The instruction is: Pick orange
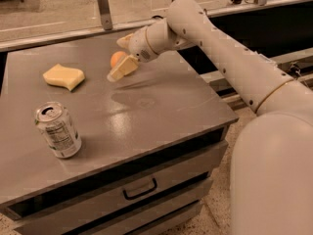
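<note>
The orange is a small round fruit on the grey table top, toward the back middle. My gripper reaches in from the right and is open, with one pale finger in front of the orange and the other finger behind it. The orange lies between the two fingers, still resting on the table. The front finger hides part of the orange's right side.
A pale yellow wavy-edged sponge lies at the back left. A silver drinks can stands at the front left. The table has a drawer with a dark handle below. A metal rail runs behind the table.
</note>
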Action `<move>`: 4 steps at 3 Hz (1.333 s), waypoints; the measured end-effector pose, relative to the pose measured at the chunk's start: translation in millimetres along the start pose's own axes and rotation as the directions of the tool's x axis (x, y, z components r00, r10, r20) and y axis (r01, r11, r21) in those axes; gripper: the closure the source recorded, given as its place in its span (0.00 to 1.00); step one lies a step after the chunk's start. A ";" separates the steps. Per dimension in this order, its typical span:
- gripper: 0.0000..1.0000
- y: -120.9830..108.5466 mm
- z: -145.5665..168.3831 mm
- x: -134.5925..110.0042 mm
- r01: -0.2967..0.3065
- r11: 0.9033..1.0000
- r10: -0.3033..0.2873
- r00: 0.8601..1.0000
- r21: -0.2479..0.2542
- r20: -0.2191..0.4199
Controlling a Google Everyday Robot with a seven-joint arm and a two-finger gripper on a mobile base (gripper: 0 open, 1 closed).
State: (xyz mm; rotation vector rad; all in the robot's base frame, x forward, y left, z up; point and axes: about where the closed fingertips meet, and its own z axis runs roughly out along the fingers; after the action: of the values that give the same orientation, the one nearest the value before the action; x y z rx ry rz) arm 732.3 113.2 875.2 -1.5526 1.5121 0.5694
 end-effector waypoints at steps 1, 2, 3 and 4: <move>0.42 0.4 6.3 0.6 0.011 1.000 -0.011 1.000 0.000 -0.009; 0.65 2.1 7.3 -0.8 0.027 1.000 -0.027 1.000 0.000 -0.014; 0.88 -1.4 -2.2 -4.7 0.017 1.000 -0.017 1.000 -0.010 0.017; 1.00 -7.2 -21.9 -23.2 0.040 0.998 -0.036 0.995 -0.045 0.089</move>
State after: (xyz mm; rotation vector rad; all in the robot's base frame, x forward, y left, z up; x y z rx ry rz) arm 730.2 107.3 907.3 -1.5680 1.4092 0.6473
